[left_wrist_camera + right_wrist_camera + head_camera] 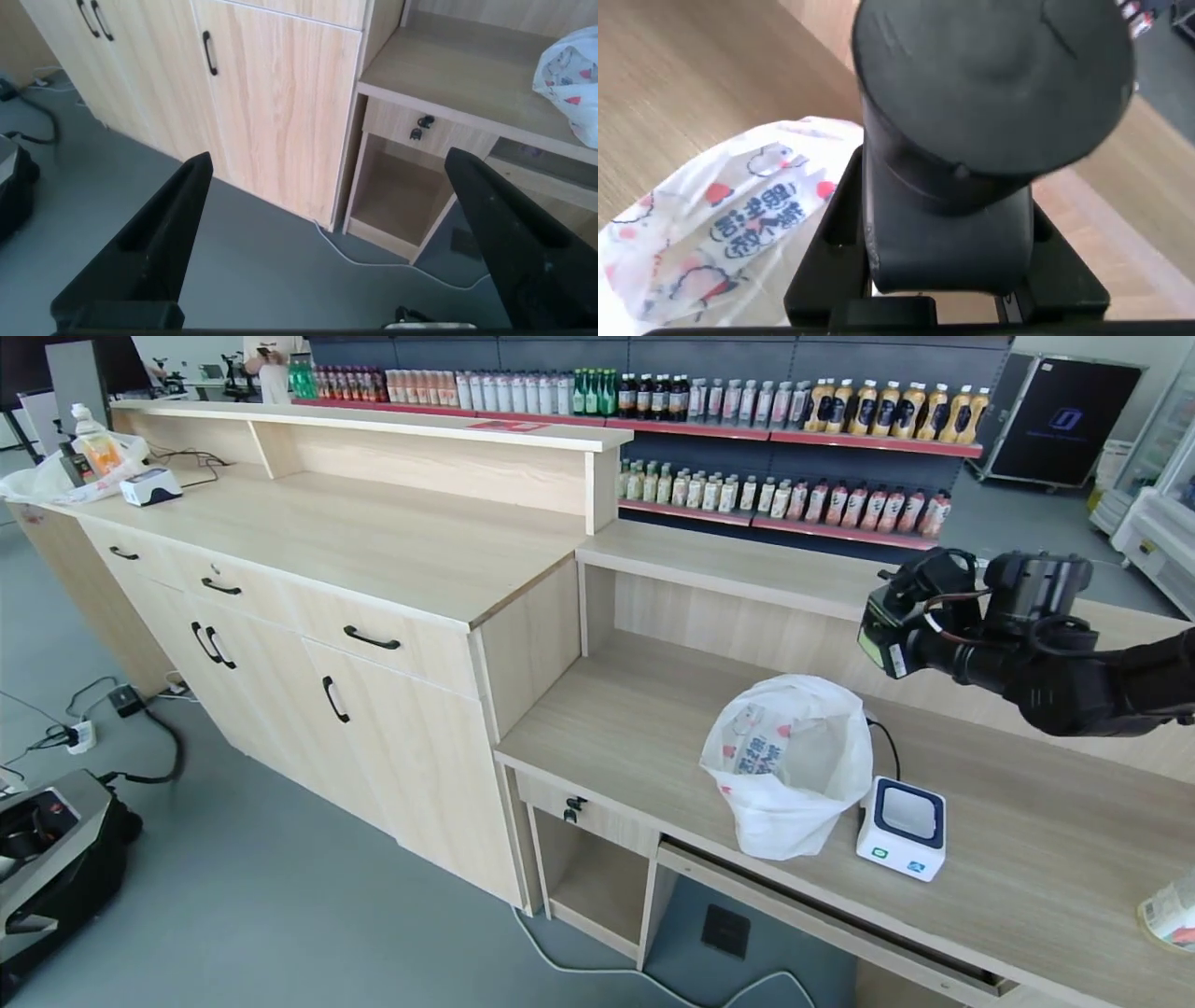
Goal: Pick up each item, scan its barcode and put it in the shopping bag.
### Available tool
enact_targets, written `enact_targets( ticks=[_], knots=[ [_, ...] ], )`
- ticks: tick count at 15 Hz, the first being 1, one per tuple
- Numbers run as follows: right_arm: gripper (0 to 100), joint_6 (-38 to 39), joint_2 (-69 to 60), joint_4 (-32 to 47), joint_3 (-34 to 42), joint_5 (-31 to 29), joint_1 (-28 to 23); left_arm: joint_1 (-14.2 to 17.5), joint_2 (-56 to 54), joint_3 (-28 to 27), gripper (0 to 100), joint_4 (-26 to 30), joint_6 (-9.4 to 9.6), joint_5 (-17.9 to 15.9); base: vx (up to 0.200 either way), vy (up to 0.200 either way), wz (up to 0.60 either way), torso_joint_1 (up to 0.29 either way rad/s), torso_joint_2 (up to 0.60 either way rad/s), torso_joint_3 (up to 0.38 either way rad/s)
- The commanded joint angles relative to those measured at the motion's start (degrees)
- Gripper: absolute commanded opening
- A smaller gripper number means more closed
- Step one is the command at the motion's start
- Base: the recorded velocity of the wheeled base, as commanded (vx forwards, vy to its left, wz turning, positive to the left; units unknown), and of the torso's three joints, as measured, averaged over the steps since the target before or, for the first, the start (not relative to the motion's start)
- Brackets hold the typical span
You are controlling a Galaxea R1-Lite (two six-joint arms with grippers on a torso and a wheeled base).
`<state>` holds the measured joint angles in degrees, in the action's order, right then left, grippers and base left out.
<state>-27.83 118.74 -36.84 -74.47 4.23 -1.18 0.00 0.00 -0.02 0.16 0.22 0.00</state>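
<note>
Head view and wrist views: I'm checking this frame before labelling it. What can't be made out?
- Contents of the white printed plastic shopping bag: head view, its crumpled walls hide the inside.
- The pale round container on the light wooden counter: cut off by the head view's right edge.
- Which product the right end effector holds: the dark cylinder shows no label in the right wrist view.

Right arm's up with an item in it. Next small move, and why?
Probably move the right gripper toward the bag: it holds a dark item high above the counter, near the open bag. Whether it's been scanned, I can't tell.
</note>
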Motion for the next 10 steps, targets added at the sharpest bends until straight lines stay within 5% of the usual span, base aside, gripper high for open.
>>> enact_targets(
  ticks=[1, 4, 10],
  knots=[
    [0, 3.05, 11.52, 0.80, -4.10, -1.51, 1.97, 0.00, 0.00, 0.02, 100, 0.02, 0.04, 0.00, 0.000, 0.000, 0.00, 0.000, 0.00, 0.000],
    [0, 14.65, 16.53, 1.24, -4.28, -1.24, 2.85, 0.00, 0.00, 0.02, 100, 0.02, 0.04, 0.00, 0.000, 0.000, 0.00, 0.000, 0.00, 0.000],
    [0, 15.26, 22.86, 1.07, -8.50, -1.15, 2.06, 0.00, 0.00, 0.02, 100, 0.02, 0.04, 0.00, 0.000, 0.000, 0.00, 0.000, 0.00, 0.000]
  ],
)
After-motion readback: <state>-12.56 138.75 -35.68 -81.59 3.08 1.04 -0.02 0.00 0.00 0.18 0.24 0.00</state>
